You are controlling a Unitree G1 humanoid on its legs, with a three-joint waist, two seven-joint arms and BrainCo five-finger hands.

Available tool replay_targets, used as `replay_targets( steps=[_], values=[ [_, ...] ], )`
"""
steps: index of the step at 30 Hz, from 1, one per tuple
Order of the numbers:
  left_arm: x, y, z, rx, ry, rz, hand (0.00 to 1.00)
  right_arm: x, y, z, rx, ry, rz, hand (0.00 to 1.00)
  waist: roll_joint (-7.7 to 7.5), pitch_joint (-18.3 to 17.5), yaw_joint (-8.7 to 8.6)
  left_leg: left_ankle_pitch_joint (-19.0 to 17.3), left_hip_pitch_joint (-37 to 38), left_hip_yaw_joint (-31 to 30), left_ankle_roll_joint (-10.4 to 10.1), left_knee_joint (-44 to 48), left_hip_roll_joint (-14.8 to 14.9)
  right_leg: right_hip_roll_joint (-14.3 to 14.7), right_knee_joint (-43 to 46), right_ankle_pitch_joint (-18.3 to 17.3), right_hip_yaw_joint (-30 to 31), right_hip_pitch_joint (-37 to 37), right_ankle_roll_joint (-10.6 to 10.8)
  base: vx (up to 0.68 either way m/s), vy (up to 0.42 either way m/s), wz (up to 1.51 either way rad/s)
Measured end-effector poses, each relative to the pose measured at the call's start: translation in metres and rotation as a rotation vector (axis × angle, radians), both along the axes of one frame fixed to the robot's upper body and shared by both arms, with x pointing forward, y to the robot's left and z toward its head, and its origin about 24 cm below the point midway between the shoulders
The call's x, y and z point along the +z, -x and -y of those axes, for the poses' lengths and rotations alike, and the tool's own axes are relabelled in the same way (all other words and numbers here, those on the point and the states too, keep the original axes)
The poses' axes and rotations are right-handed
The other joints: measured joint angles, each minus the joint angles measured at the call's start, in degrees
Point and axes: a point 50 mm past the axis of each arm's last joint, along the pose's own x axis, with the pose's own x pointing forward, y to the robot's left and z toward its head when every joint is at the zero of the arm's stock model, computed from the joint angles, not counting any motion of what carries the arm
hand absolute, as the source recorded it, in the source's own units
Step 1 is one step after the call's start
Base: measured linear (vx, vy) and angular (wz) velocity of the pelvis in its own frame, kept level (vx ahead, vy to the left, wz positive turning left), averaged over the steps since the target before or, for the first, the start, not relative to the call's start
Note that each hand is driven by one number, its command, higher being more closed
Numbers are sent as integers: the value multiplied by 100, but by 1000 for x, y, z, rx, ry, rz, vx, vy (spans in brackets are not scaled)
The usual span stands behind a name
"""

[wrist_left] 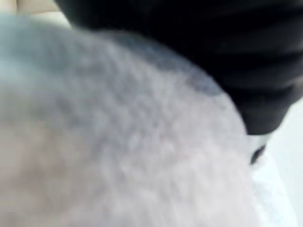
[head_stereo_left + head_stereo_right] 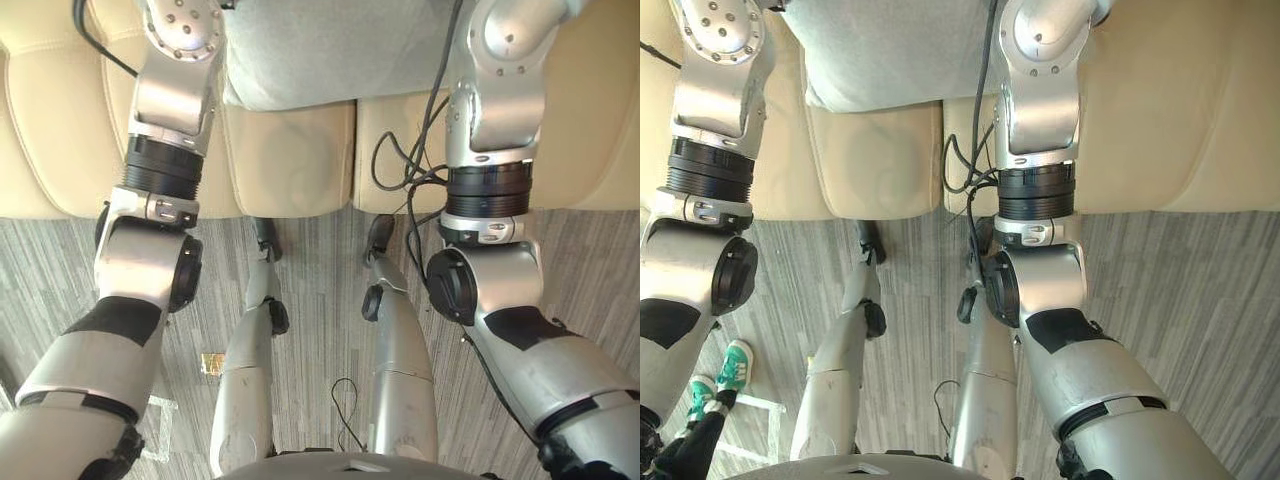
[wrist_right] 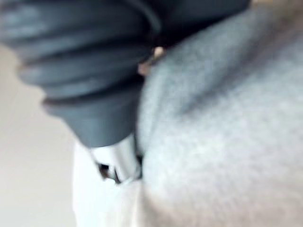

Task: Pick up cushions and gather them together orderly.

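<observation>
A light grey cushion lies on the beige sofa at the far edge of the eye views, between my two outstretched arms. Both arms reach forward over the seat to either side of it. In the left wrist view the cushion presses close against my left hand, whose dark ribbed cover sits right beside the fabric. The right wrist view has the same cushion up against my right hand. How either hand grips is hidden by the cloth.
The sofa's front edge runs across the view, with grey wood-grain floor in front of it. A person's green shoes stand on the floor at my left. A small yellowish scrap lies on the floor.
</observation>
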Motion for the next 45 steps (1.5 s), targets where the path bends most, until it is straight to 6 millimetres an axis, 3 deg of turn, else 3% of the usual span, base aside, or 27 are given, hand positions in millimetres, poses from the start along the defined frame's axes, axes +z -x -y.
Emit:
replay_targets(
  steps=[3,8,13,14,15,16,17,18,19,22,25,27,28,31,32,33,35,36,37,40,45],
  values=[
    [4,2,-10,23,14,10,0,2,1,2,-9,3,6,0,0,0,-62,64,-64,3,75,0,15,34,54,-11,4,-99,-23,-26,-80,-4],
    [7,6,-28,60,1,17,0,-1,0,24,-52,-14,-6,0,0,0,-167,64,-108,15,75,-1,17,38,151,-4,64,-228,-39,-26,-71,-3],
    [-13,9,-69,107,35,-12,0,-12,-2,62,-106,-31,-44,0,-1,0,-226,63,-90,-7,75,0,29,43,215,2,56,-228,-52,-43,-69,1],
    [-21,10,-82,121,53,-22,0,-16,-2,72,-114,-30,-58,0,-2,-1,-224,31,-73,-19,45,-2,29,43,234,-7,63,-223,-60,-45,-63,-11],
    [-35,12,-102,149,72,-46,0,-22,-1,81,-121,-19,-70,0,-2,-1,-188,-264,5,-11,131,-2,64,81,278,-12,75,-220,-63,-59,-95,-23],
    [-50,14,-123,190,99,-84,0,-28,2,87,-124,2,-73,0,-2,-1,-193,-394,52,23,354,-2,78,103,333,-16,137,-219,-56,-48,-80,-22],
    [-56,14,-130,200,109,-101,0,-32,3,91,-129,11,-77,0,-2,-1,-212,-393,69,23,355,-2,61,87,357,-25,149,-213,-46,-40,-93,-2],
    [-77,15,-147,225,148,-152,0,-43,5,103,-159,25,-99,0,-2,-1,-238,-385,151,22,366,-2,9,39,434,-63,170,-161,-20,-18,-64,11],
    [-84,16,-152,232,159,-170,0,-46,4,106,-160,29,-112,0,-2,-1,-248,-371,185,22,384,-1,2,34,446,-78,180,-130,-15,-24,-108,10],
    [-133,20,-178,260,211,-300,0,-75,-1,120,-165,77,-210,0,-5,-3,-250,-414,487,14,401,-1,0,35,479,-154,182,167,-13,-8,-118,0],
    [-175,37,-189,260,241,-375,0,-113,4,122,-140,158,-303,0,-6,-8,-246,-469,775,-20,419,25,5,34,514,-236,129,467,-21,4,-133,1],
    [-212,54,-178,228,248,-418,0,-159,13,123,-114,194,-419,0,-7,-10,-264,-573,941,-115,488,250,50,34,507,-330,10,812,-27,18,-124,12],
    [-223,57,-175,219,255,-441,0,-169,14,123,-102,191,-446,0,-6,-13,-273,-602,1010,-136,487,276,56,34,502,-349,-18,904,-24,25,-143,7],
    [-315,80,-146,141,346,-706,0,-247,23,110,11,159,-679,0,-25,-69,-285,-939,1562,-191,444,605,168,71,335,-441,-140,1704,-30,29,-111,-5],
    [-329,85,-141,126,359,-752,0,-260,25,108,30,160,-722,0,-26,-105,-284,-997,1628,-195,446,666,192,92,293,-451,-153,1818,-30,52,-132,-16],
    [-365,101,-127,82,414,-871,0,-293,34,98,77,178,-840,0,-70,-235,-267,-1173,1800,-186,442,854,269,152,139,-458,-178,2113,-29,51,-102,-19],
    [-409,122,-111,41,497,-1030,0,-331,46,86,152,163,-976,0,-102,-325,-241,-1430,2146,-167,391,1084,389,260,-73,-494,-188,2628,-29,65,-89,-23],
    [-419,128,-107,36,508,-1072,0,-342,48,83,169,155,-1016,0,-124,-336,-223,-1456,2257,-155,390,1147,418,290,-117,-469,-178,2777,-36,72,-76,-34],
    [-446,145,-98,12,524,-1197,0,-374,58,76,206,145,-1142,0,-202,-441,-186,-1629,2543,-66,356,1321,507,369,-225,-454,-125,3116,-15,45,-39,-32],
    [-485,179,-88,-4,565,-1389,0,-429,83,66,255,138,-1378,0,-283,-674,-105,-1949,2943,27,297,1587,658,540,-527,-451,-34,3665,-23,59,-25,-38],
    [-519,213,-75,-11,550,-1605,0,-482,120,65,277,60,-1632,0,-322,-898,-97,-2236,3427,92,259,1826,726,543,-781,-412,-46,4316,29,42,38,-13]
  ],
)
